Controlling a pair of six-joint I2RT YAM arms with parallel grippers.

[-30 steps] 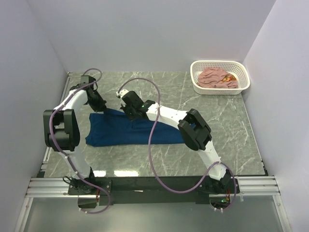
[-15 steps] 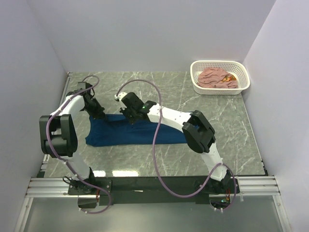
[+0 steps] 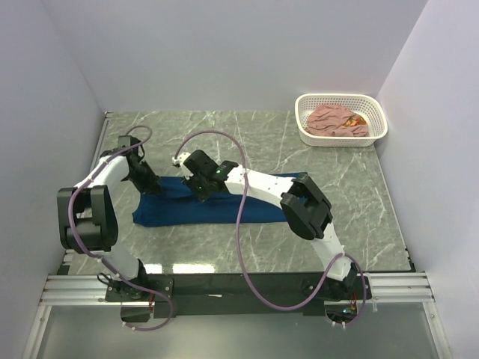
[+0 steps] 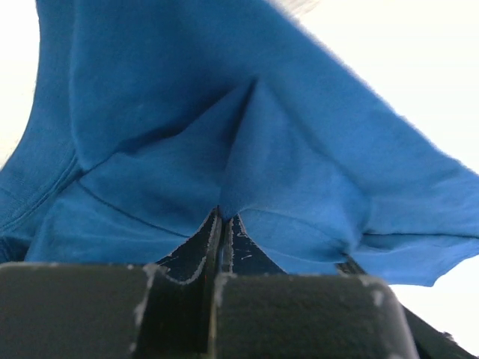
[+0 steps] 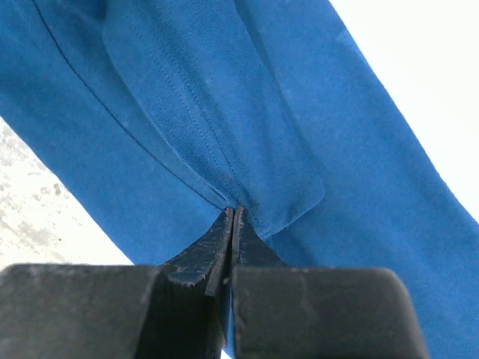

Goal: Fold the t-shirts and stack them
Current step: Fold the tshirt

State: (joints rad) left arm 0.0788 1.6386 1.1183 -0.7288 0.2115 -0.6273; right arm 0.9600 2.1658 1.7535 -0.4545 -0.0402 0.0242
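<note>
Navy t-shirt (image 3: 187, 211) pinched, left pincer (image 4: 222, 218), right pincer (image 5: 233, 212)

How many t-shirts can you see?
2. The blue t-shirt lies on the table, pinched by the left gripper and right gripper; the pink t-shirt sits in the basket. Others may hide beneath it.

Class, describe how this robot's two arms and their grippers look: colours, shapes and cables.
The left arm and right arm have white tubular links joined by bulky black joint housings. A purple cable runs along each. The left gripper and right gripper have black, scuffed fingers tapering to thin tips.
</note>
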